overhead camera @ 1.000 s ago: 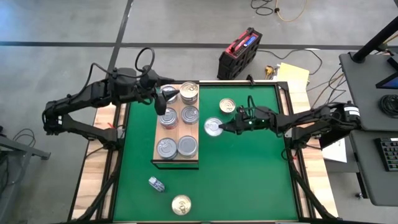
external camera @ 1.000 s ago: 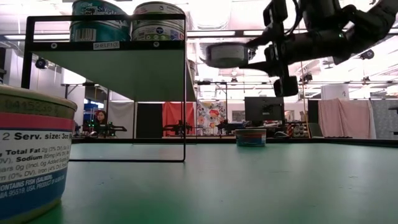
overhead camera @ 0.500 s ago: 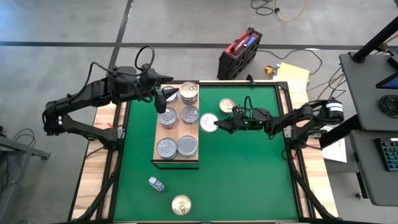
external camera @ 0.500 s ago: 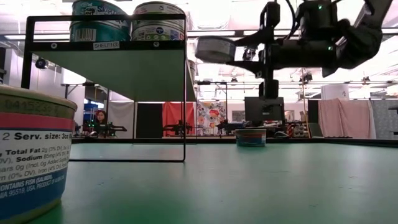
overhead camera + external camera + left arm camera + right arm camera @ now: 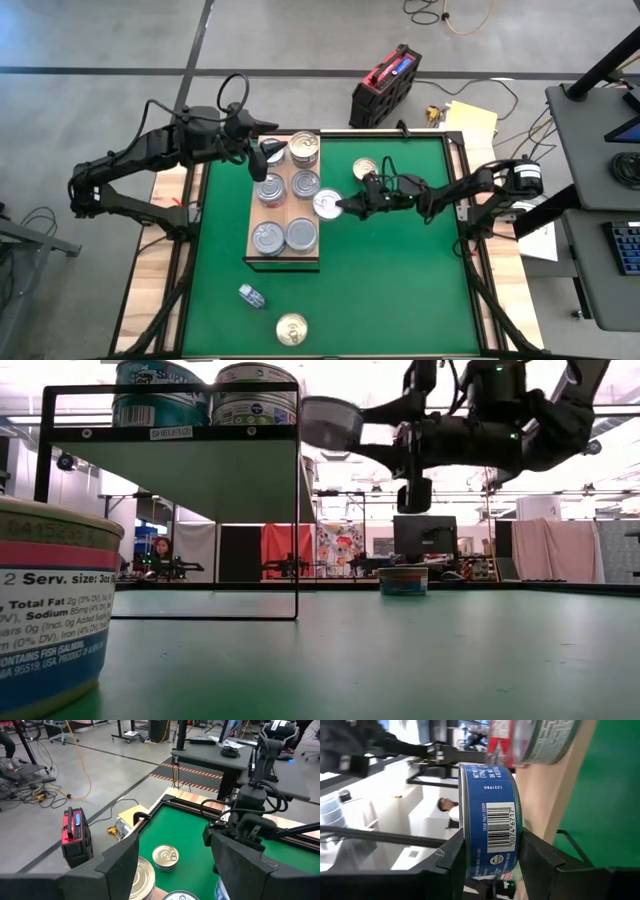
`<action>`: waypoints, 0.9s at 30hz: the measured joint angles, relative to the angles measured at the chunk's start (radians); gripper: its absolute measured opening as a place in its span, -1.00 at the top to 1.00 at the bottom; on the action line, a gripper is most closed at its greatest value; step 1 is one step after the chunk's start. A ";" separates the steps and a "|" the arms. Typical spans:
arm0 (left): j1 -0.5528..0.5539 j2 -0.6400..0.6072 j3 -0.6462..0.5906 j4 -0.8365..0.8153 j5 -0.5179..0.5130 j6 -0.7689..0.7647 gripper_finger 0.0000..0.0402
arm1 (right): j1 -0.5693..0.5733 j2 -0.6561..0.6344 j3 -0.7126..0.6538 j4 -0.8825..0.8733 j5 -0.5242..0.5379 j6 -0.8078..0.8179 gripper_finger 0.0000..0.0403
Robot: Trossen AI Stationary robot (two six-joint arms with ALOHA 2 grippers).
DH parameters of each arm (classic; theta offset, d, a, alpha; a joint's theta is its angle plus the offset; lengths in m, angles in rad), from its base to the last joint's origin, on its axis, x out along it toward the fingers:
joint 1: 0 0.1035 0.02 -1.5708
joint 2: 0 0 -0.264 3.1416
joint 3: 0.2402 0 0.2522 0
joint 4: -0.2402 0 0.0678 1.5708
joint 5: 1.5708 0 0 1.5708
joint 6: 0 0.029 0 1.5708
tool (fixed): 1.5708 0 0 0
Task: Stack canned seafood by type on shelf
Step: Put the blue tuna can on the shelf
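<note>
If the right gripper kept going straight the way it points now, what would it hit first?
Probably the tin on the shelf edge: the right gripper, shut on a blue-labelled tin, points that way. Height is uncertain.

The near can (image 5: 50,610) is cut off by the low view's left and bottom edges, 2 cans (image 5: 145,879) are cropped behind the left claw's fingers (image 5: 120,860), and the small object (image 5: 252,295) on the bench cannot be identified.

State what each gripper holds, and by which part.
Right gripper holds a blue-labelled can by its side wall. Left gripper holds nothing.
</note>
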 joint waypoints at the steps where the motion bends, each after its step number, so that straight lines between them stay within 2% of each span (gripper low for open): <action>1: 0.000 0.000 0.000 -0.001 0.000 0.000 -0.16 | 0.000 0.000 0.011 -0.025 0.001 -0.001 0.33; 15: 0.000 0.000 0.000 -0.008 0.000 0.001 -0.16 | 0.000 0.002 0.034 -0.205 0.000 0.005 0.33; 27: 0.000 0.001 0.000 -0.013 0.000 0.001 -0.16 | 0.000 0.002 0.043 -0.235 0.000 0.000 0.33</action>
